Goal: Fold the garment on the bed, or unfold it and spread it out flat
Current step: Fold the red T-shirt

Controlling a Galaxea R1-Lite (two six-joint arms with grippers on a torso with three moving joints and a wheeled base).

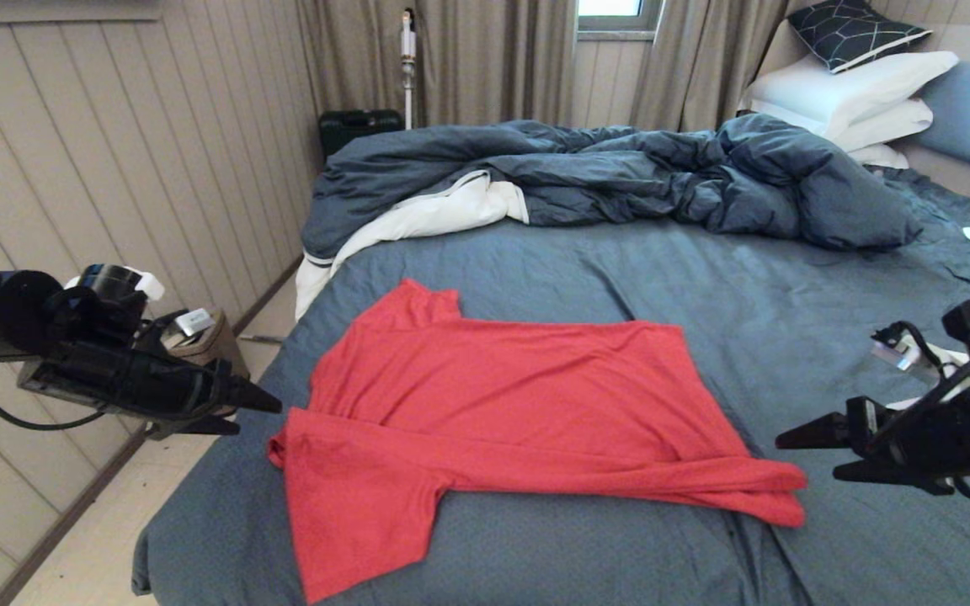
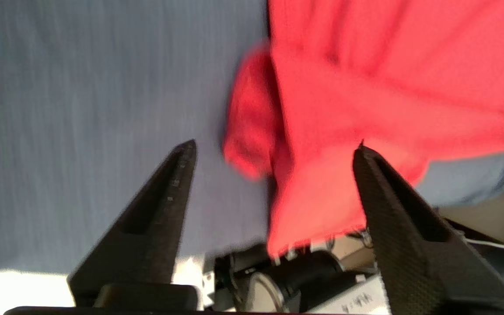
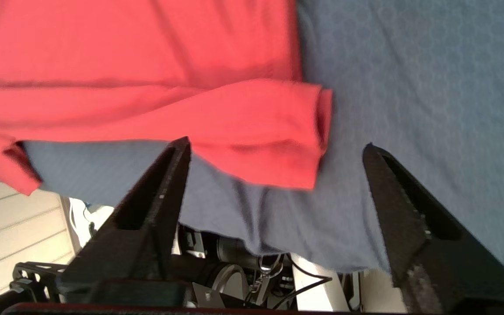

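Note:
The red garment (image 1: 493, 404) lies on the slate-blue bed (image 1: 771, 295), partly folded, with no print showing. A long fold runs along its near edge to a hem corner at the right (image 1: 775, 497); one sleeve hangs toward the bed's near edge (image 1: 350, 522). My left gripper (image 1: 253, 412) hovers open just left of the garment's left corner (image 2: 252, 144), holding nothing. My right gripper (image 1: 809, 454) is open too, just right of the folded hem corner (image 3: 274, 140), above the sheet.
A rumpled dark blue duvet (image 1: 620, 177) with white lining fills the far half of the bed. White pillows (image 1: 855, 97) are stacked at the back right. The floor and a panelled wall (image 1: 98, 168) lie to the left. The bed's near edge is close below both grippers.

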